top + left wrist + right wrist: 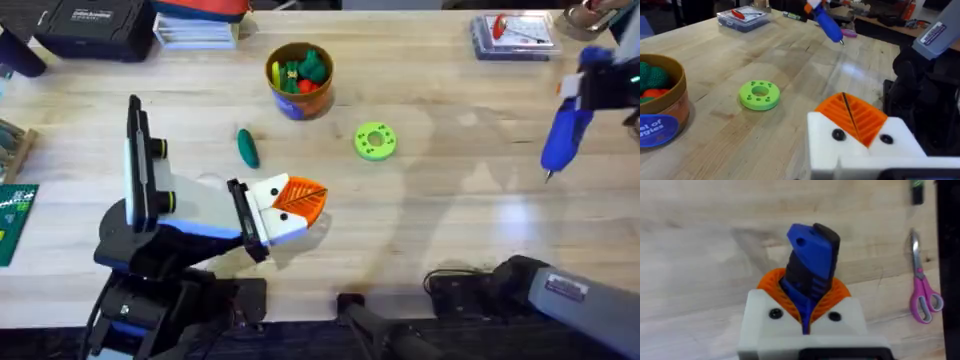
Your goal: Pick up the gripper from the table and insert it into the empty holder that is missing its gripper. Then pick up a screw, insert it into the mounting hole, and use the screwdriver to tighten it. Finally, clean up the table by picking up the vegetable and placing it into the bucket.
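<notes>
Clamping the screwdriver (810, 262) in the right gripper (805, 302), orange pads pinching its body from both sides, likely for a firm, steady hold. Hovering it above the table's (450, 230) right side, metal tip angling downward, well apart from everything else, probably readying for tightening. Pressing the left gripper's (847, 112) pads flat together on nothing, low near the front. Lying on the bare wood just beyond it, the vegetable (247, 147), near the bucket (297, 106), so cleanup seemingly not yet done. Sitting beside these, a lime-green disc (375, 141).
</notes>
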Action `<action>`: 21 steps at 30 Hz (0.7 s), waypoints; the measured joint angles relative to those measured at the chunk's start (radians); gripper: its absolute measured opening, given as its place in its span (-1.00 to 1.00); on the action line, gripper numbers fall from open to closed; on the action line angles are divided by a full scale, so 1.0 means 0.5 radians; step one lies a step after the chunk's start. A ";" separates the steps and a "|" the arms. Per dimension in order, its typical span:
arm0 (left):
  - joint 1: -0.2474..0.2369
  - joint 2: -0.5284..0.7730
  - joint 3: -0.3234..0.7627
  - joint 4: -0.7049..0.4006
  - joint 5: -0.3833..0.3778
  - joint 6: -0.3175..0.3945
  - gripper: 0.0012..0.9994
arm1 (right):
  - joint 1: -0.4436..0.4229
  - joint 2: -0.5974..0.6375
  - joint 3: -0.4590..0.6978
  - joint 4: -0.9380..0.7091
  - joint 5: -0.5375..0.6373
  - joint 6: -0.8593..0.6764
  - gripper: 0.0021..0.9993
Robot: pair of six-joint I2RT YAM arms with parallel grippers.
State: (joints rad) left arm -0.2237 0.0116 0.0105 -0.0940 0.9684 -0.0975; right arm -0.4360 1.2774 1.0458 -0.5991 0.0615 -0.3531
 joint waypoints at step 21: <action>0.000 0.000 0.000 0.000 0.000 0.000 -0.99 | 1.235 -1.077 -0.378 0.592 -0.209 0.664 -0.95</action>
State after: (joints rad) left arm -0.2237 0.0116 0.0105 -0.0940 0.9684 -0.0975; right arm 0.1816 0.7388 0.8568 -0.3031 -0.0431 -0.0209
